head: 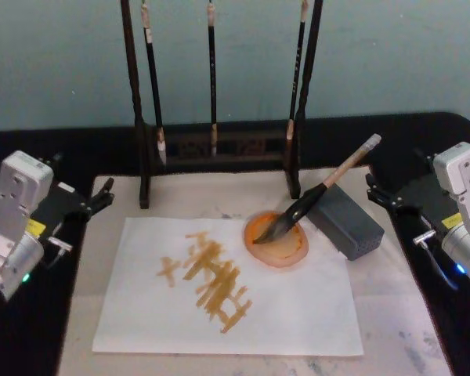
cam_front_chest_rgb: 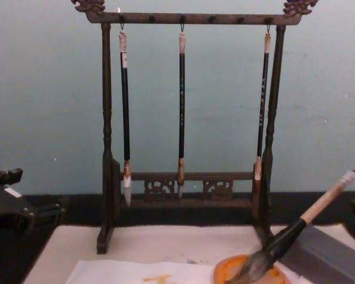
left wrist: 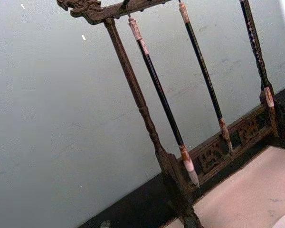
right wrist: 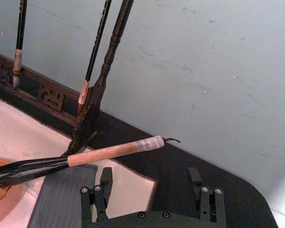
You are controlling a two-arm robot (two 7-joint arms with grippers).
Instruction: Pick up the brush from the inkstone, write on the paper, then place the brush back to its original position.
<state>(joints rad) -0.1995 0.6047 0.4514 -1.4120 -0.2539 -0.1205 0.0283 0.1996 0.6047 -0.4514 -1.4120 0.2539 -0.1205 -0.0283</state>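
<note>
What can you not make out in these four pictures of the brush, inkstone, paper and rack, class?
Chest view: most of the paper and its strokes, cut off by the bottom edge.
Right wrist view: bristle tip of the brush, cut off by the picture's edge.
Head view: top bar of the rack, cut off by the top edge.

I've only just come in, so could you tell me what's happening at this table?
Nothing is being held right now. The brush lies with its bristles in the inkstone and its handle propped on the grey block. The paper already carries orange-yellow strokes. The left gripper sits off at the table's left side and the right gripper, jaws open, at its right, both clear of the brush.
</note>
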